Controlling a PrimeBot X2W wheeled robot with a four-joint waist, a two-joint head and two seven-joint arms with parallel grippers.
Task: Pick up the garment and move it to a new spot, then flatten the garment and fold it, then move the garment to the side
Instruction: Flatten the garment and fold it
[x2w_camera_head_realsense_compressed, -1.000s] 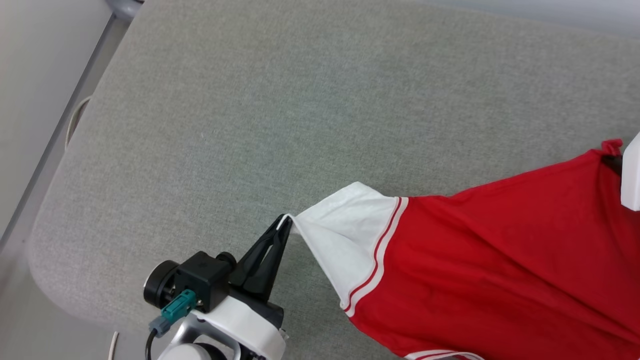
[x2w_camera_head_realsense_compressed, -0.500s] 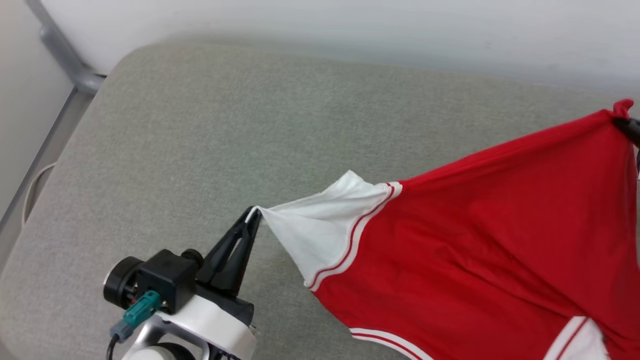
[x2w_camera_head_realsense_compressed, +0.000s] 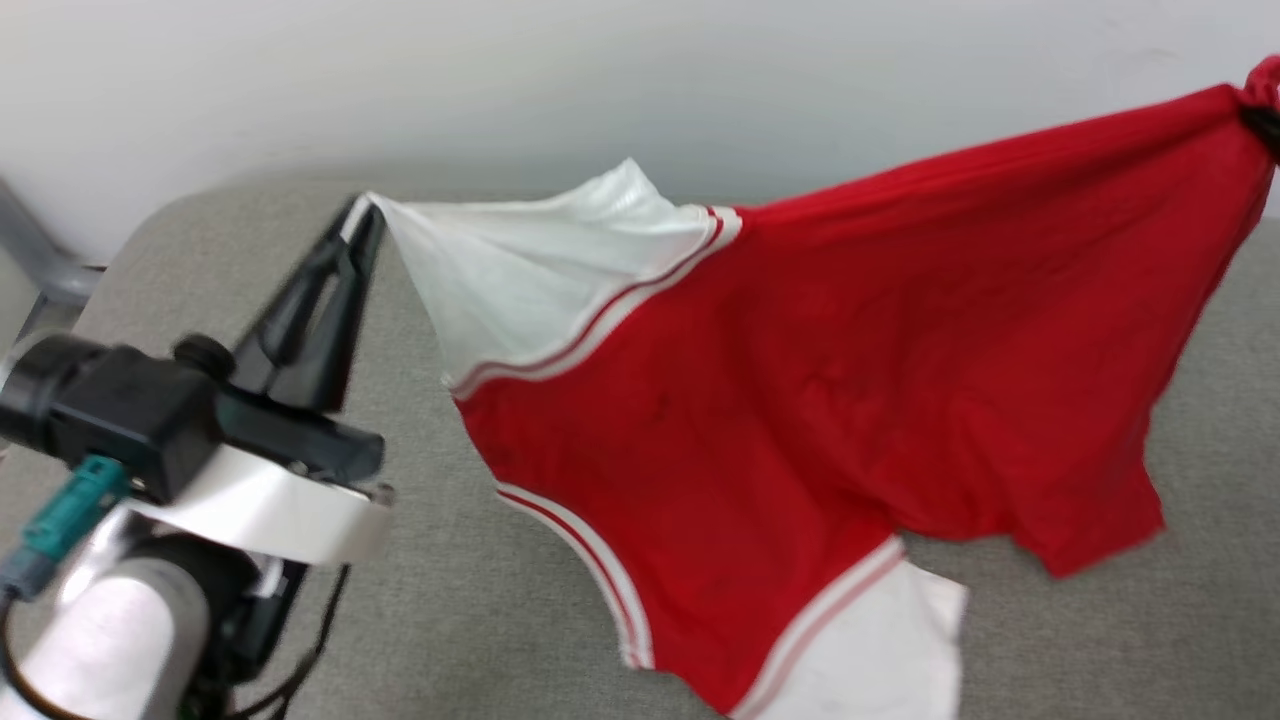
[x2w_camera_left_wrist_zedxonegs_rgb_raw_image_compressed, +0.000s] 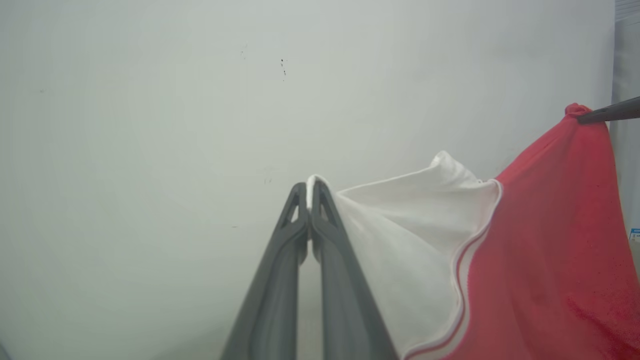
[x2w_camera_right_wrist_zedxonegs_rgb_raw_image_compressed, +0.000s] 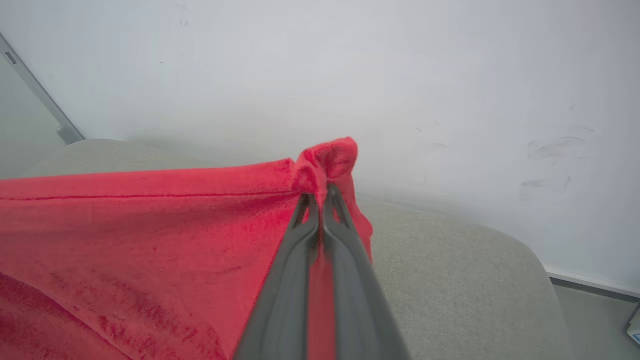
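Head view shows the red jersey T-shirt with white striped-trim sleeves (x2w_camera_head_realsense_compressed: 800, 380) hanging above the grey fabric-padded surface (x2w_camera_head_realsense_compressed: 470, 610), its long axis stretched between the left gripper (x2w_camera_head_realsense_compressed: 362, 212), clamped on a sleeve tip, and the right gripper (x2w_camera_right_wrist_zedxonegs_rgb_raw_image_compressed: 320, 192), pinching a red corner.

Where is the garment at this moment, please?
In the head view the garment hangs stretched over the grey cushion, its white sleeve pinched in the left pincer and a red corner in the right pincer at the upper right.
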